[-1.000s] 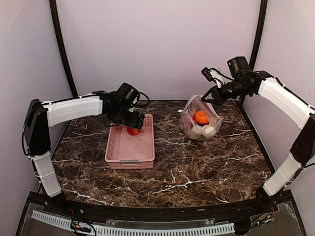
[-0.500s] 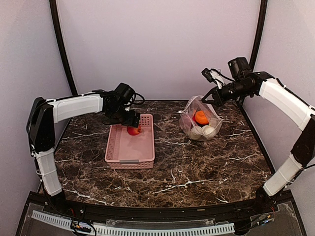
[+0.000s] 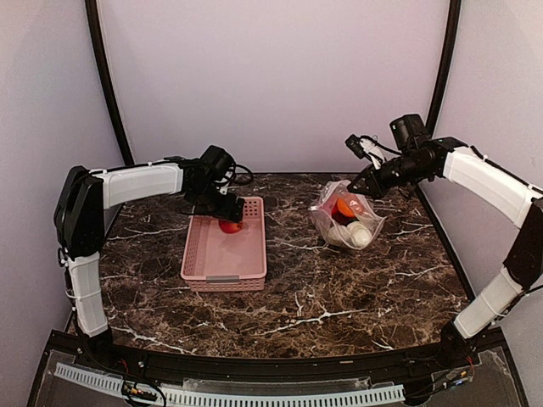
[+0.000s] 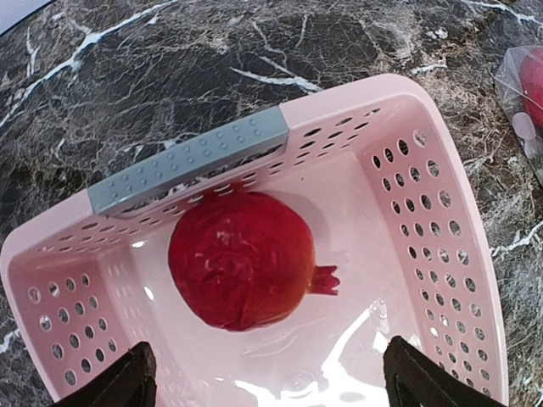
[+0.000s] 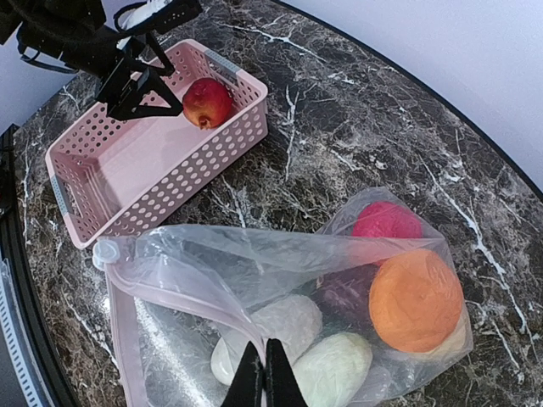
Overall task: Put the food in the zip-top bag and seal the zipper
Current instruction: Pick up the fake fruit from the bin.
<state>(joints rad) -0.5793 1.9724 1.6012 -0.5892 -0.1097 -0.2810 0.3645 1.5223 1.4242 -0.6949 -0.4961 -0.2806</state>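
A red pomegranate-like toy fruit (image 4: 242,271) lies in the far end of the pink basket (image 4: 441,170). My left gripper (image 4: 271,377) is open just above it, with one finger on each side. It shows in the top view (image 3: 230,214) over the fruit (image 3: 229,226). My right gripper (image 5: 263,373) is shut on the mouth edge of the clear zip-top bag (image 5: 254,263) and holds it up. The pinkish zipper (image 5: 119,331) runs along the mouth. Inside are orange (image 5: 416,298), red (image 5: 386,220), dark purple (image 5: 348,292) and white (image 5: 331,369) pieces.
The pink basket (image 3: 204,263) sits left of centre on the dark marble table, with a grey handle (image 4: 187,157) on its end. The bag (image 3: 348,222) rests at the back right, under my right gripper (image 3: 361,188). Black frame posts stand at both back corners.
My right gripper has dropped slightly with the bag's edge, so the bag sags lower. My left arm has drawn in, its gripper staying over the red fruit.
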